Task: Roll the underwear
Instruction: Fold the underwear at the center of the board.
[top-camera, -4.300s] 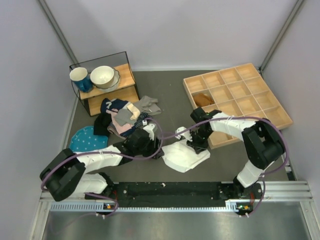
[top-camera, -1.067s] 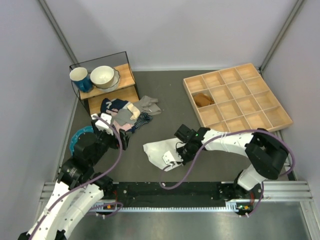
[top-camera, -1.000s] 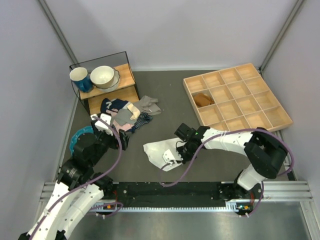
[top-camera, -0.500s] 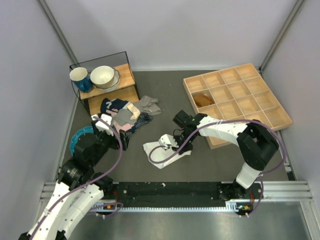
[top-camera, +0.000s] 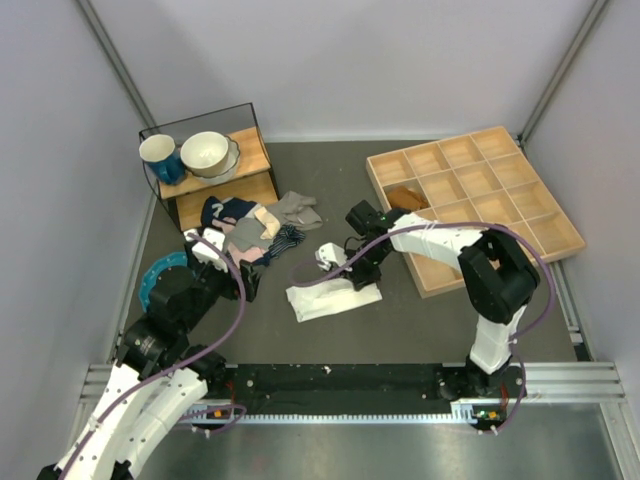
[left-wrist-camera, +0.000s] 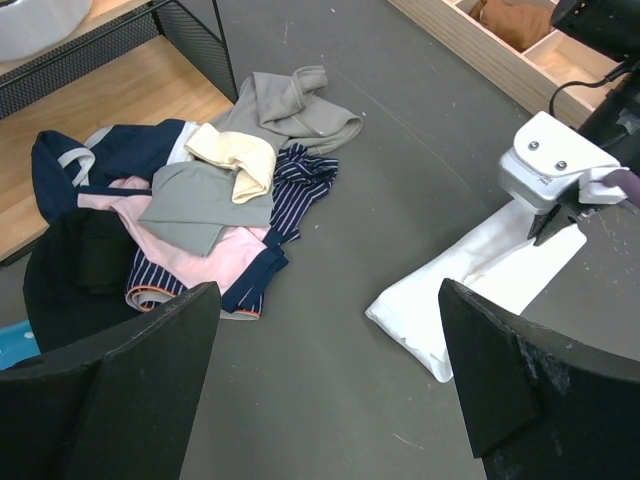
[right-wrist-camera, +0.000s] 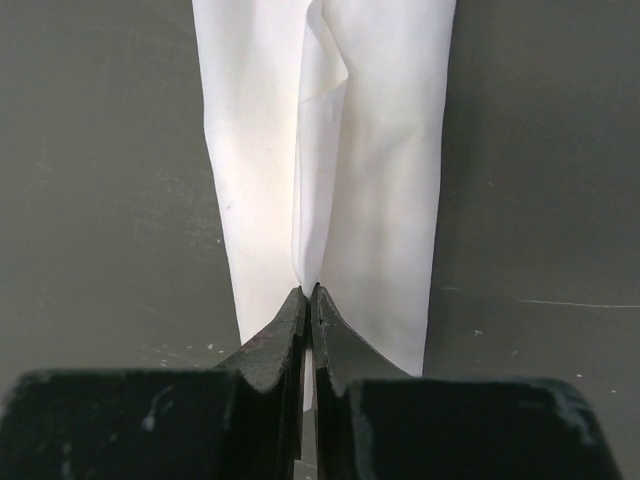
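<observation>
The white underwear (top-camera: 330, 299) lies folded into a long strip on the dark table, also in the left wrist view (left-wrist-camera: 480, 275) and the right wrist view (right-wrist-camera: 380, 150). My right gripper (top-camera: 362, 273) is shut, pinching a raised fold of the white cloth (right-wrist-camera: 309, 292) at the strip's right end. My left gripper (top-camera: 245, 280) is open and empty, held back at the left, well apart from the strip (left-wrist-camera: 320, 370).
A pile of mixed clothes (top-camera: 250, 228) lies left of the strip, beside a wooden shelf (top-camera: 215, 175) with a blue cup and bowl. A wooden compartment tray (top-camera: 475, 200) stands at the right, one cell holding a brown item. A teal plate (top-camera: 160, 275) lies at far left.
The left arm pulled back to the left and let go. The right gripper carried the white cloth's edge up and over, turning the spread piece into a narrow folded strip.
</observation>
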